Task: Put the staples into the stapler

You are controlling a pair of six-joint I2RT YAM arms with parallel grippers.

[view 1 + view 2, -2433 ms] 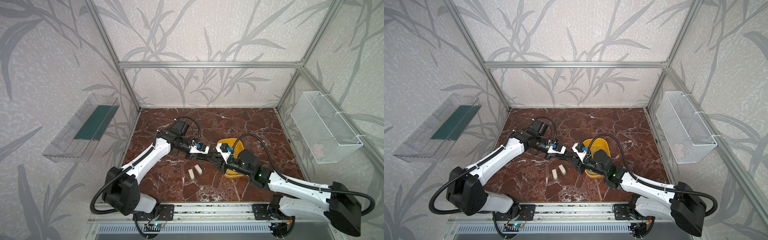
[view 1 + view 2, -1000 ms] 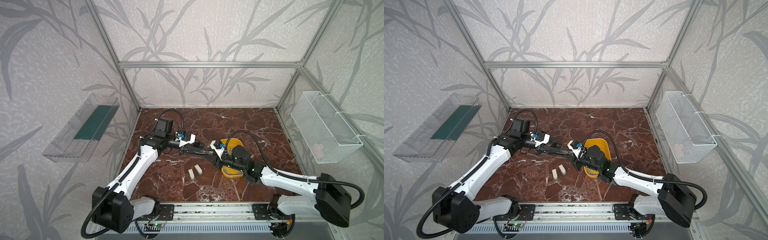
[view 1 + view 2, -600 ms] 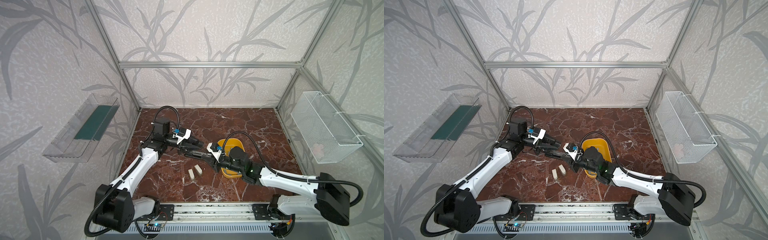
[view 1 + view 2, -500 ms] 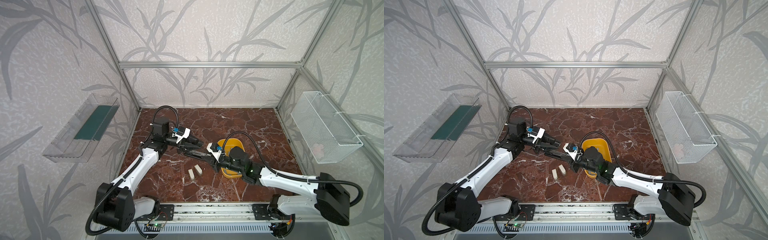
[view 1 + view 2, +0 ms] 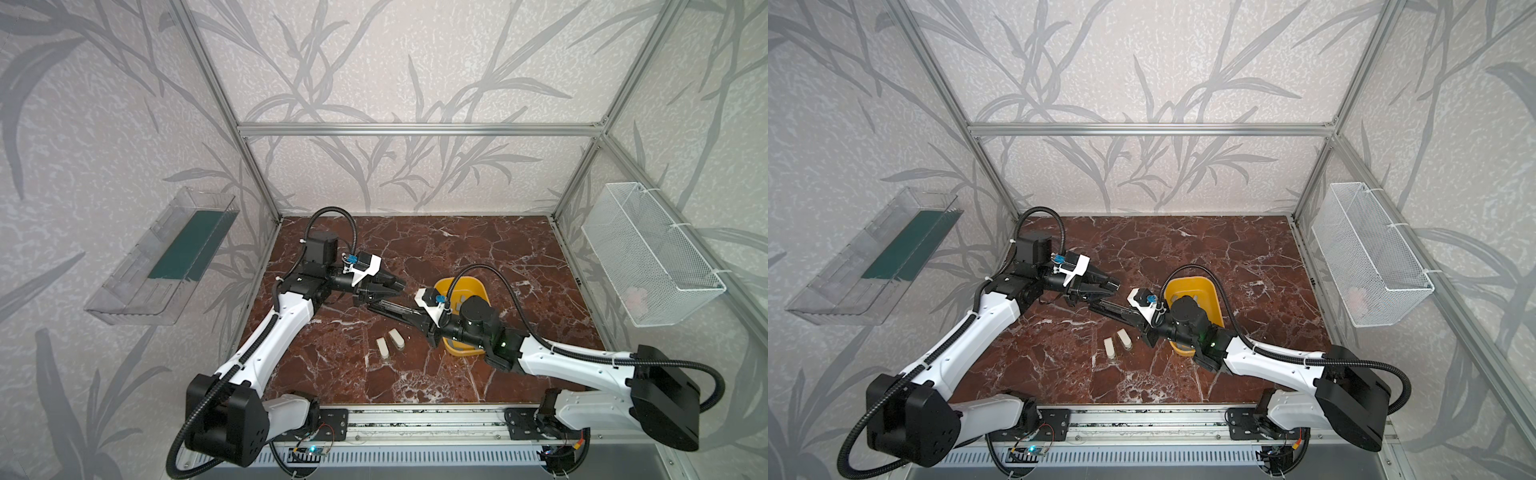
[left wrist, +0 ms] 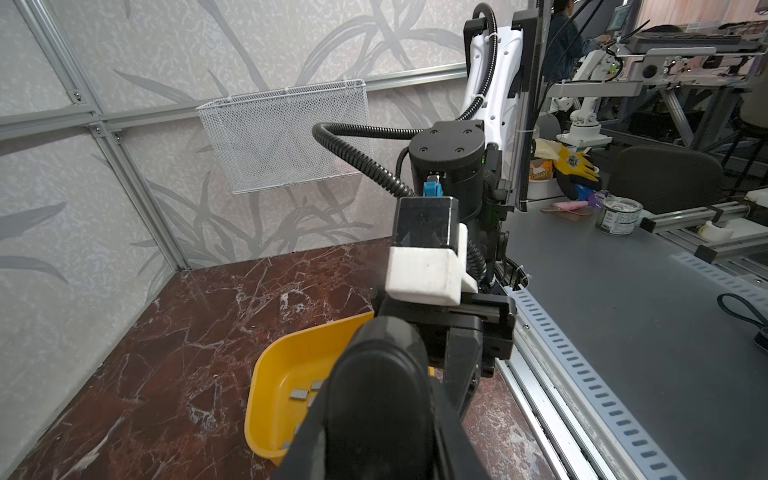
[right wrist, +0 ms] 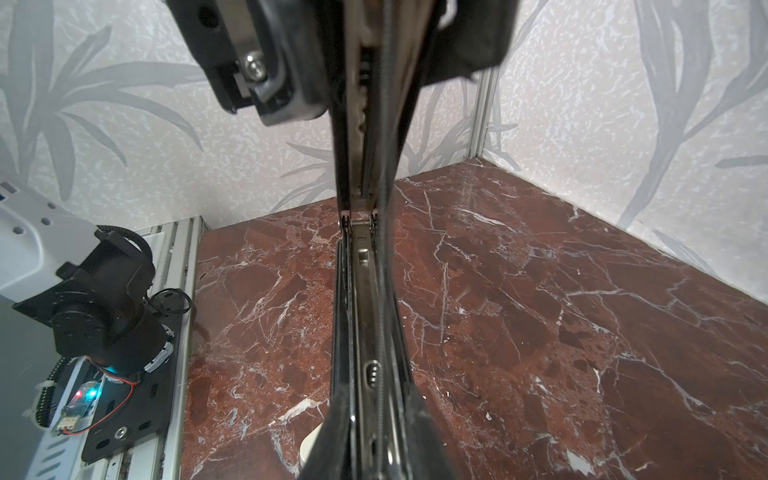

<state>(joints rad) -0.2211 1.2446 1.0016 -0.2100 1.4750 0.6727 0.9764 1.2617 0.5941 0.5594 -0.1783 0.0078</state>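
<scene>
Over the last couple of seconds the left arm has drawn back toward its own side and risen. The left gripper (image 5: 392, 288) has gone with it, and the black stapler (image 7: 363, 291) has been carried a little leftward above the table (image 5: 457, 241). This gripper is closed on the stapler's upper arm, and in the right wrist view its fingers straddle that arm where it rises. Within the last second the right gripper (image 5: 415, 319) has tightened, and its jaws now pinch the stapler's lower body, with the metal channel running out bare between them. The stapler therefore looks hinged open and braced at both ends, ready for a strip, though whether one already lies in the channel cannot be told. Neither gripper carries any staples, so one would probably have to let go first. The staples (image 6: 297, 394) lie in the yellow tray (image 5: 480, 287), partly under the right arm's wrist. From the left there are one clear shelf (image 5: 166, 257) on the wall, two arms and one black stapler between them. Two cream mini staplers (image 5: 383, 349) lie side by side in front of it, then come one tray and one wire basket (image 5: 648, 266). About four grey strips show in the left wrist view, and the arm hides the rest.
</scene>
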